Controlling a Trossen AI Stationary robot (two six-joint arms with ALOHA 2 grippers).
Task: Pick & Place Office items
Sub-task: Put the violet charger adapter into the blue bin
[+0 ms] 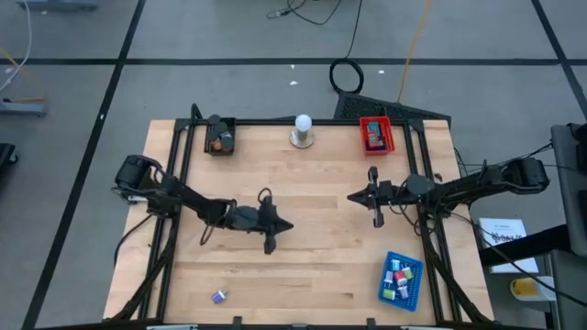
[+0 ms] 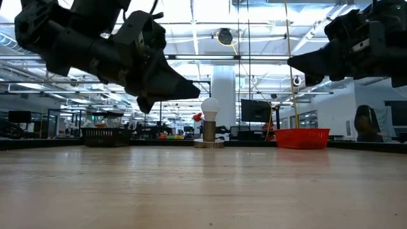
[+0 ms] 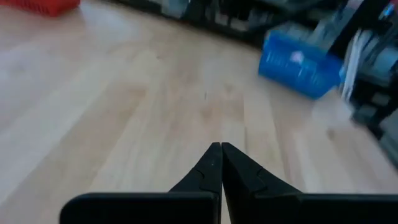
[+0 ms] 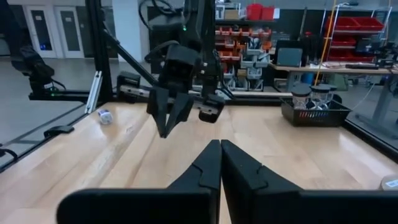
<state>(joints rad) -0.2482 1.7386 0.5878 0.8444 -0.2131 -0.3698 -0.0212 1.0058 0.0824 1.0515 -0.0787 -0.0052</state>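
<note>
Blue tray's [image 1: 412, 293] office items [image 1: 398, 277] too small to ID; left tool [image 1: 288, 225], right tool [image 1: 352, 196] both pinched closed w/ nothing held, well apart from them.

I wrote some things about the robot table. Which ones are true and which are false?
1. Both grippers are shut and hold nothing. True: the left gripper and the right gripper are empty.
2. The blue tray is empty. False: it holds several small pieces.
3. A small purple piece lies alone on the table. True.
4. The white ball sits inside the red tray. False: it stands beside it.
</note>
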